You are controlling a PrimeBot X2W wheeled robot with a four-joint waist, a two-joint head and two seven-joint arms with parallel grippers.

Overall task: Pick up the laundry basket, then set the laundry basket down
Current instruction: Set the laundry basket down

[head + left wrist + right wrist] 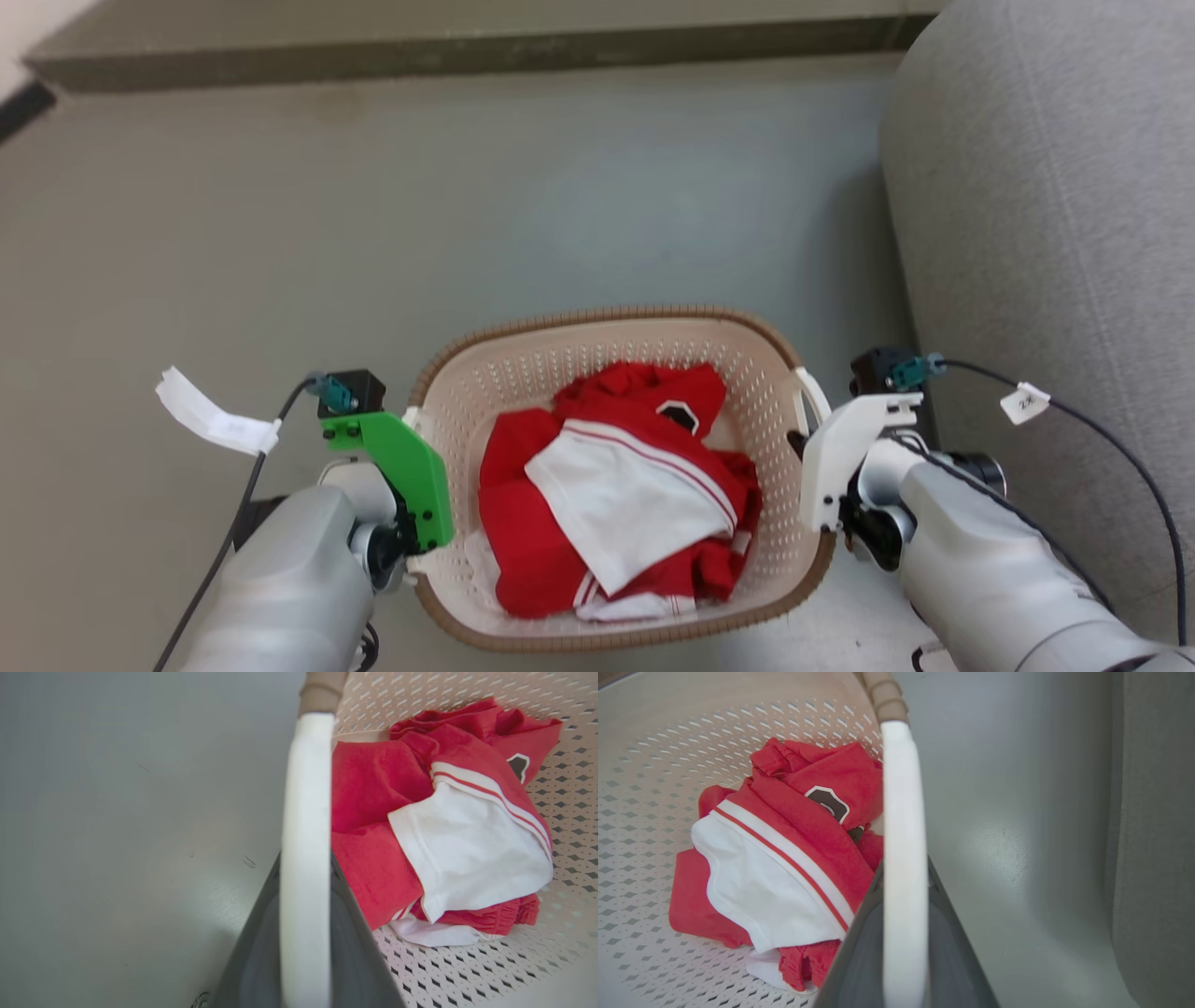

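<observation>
You'll see the laundry basket (pixel 523 373) in cream, its walls speckled all over with small perforations, under a brown woven-look rim (pixel 607 315) and with a plain white handle (pixel 306 788). The clothes (pixel 551 532) in it are bright red, with a white panel (pixel 625 495) edged by a thin red stripe and a dark badge (pixel 674 414) outlined in white. The left gripper (pixel 306 856) has dark grey fingers (pixel 254 952) and a vivid green plate (pixel 406 467) (the right arm's plate (pixel 840 457) is white). The plugs (pixel 336 396) are teal with black cables (pixel 1120 448), and the paper tags (pixel 210 420) are white. Your floor (pixel 467 187) is a flat grey-green; the upholstery (pixel 1055 187) is a light grey weave.
</observation>
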